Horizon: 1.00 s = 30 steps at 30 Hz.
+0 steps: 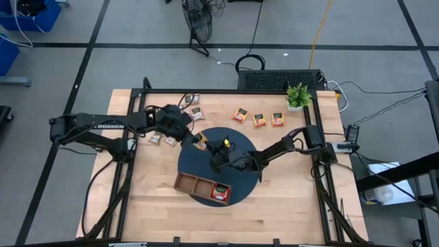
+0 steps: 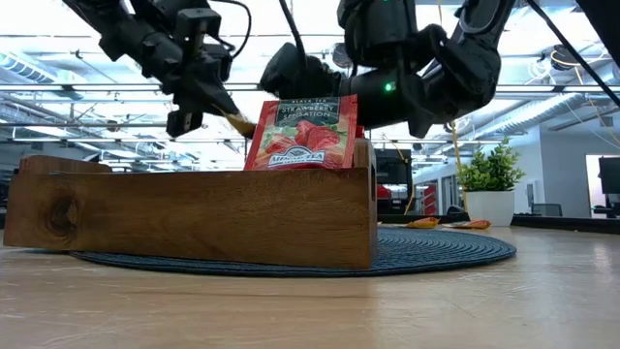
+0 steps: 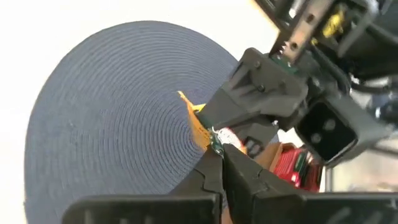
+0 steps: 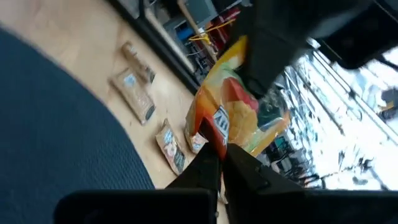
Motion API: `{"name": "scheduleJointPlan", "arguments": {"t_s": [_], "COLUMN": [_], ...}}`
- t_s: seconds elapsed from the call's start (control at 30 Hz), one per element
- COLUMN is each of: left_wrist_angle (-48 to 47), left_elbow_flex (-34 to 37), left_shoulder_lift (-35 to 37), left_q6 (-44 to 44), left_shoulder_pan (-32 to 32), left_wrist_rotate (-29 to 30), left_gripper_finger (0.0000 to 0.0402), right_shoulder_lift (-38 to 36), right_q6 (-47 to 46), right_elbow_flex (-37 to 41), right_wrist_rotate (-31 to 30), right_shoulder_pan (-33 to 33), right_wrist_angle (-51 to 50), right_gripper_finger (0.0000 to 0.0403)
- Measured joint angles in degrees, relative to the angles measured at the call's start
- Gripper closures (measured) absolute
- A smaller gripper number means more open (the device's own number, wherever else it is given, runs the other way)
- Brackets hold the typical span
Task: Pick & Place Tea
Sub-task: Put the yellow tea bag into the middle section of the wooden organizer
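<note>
Both closed tools, left (image 1: 199, 142) and right (image 1: 221, 147), on one orange sachet (image 4: 239, 115) above mat (image 1: 243, 140), tray (image 1: 192, 184) nearby.

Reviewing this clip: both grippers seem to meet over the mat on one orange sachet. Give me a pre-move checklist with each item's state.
1. Left gripper shut on orange sachet: ok.
2. Right gripper shut on the same sachet: ok.
3. Sachet clear of the blue mat: ok, held in air.
4. Tray middle compartment free: ok in the high view.
5. Red sachet seated in its end compartment: ok, upright.
6. Which arm should release: cannot tell.
</note>
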<state>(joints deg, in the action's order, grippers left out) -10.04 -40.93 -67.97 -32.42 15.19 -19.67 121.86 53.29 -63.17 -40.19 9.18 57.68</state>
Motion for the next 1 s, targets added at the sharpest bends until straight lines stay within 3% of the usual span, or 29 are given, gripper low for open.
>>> {"name": "scheduleJointPlan", "arguments": {"t_s": [0.1,0.27,0.53,0.67,0.8,1.0], "left_wrist_angle": [-2.04,-6.01,-11.42,-13.58,-13.14,-22.79], "left_elbow_flex": [0.0,-0.02,-0.02,0.02,-1.2,-9.65], "left_shoulder_lift": [2.63,6.89,7.71,6.66,4.49,-4.83], "left_q6": [6.98,25.97,46.94,55.57,55.3,54.21], "left_shoulder_pan": [-0.01,-2.26,-12.62,-19.37,-24.34,-30.28], "left_wrist_rotate": [-0.01,1.75,13.15,18.59,20.7,26.37], "left_gripper_finger": [0.0396,0.0398,0.0398,0.0399,0.0399,0.04], "right_shoulder_lift": [0.0,-0.56,-9.09,-18.55,-27.84,-36.57], "right_q6": [-4.34,-8.69,-7.64,-14.76,-25.91,-42.11], "right_elbow_flex": [0.02,0.12,2.03,8.88,18.36,29.85], "right_wrist_rotate": [-4.06,-12.26,-25.92,-25.2,-19.51,-13.25], "right_shoulder_pan": [1.43,4.19,8.87,9.58,9.31,7.06], "right_wrist_angle": [2.43,2.59,-1.28,-0.89,-0.95,-0.06], "right_gripper_finger": [0.0382,0.0366,0.0372,0.0383,0.0393,0.0402]}}
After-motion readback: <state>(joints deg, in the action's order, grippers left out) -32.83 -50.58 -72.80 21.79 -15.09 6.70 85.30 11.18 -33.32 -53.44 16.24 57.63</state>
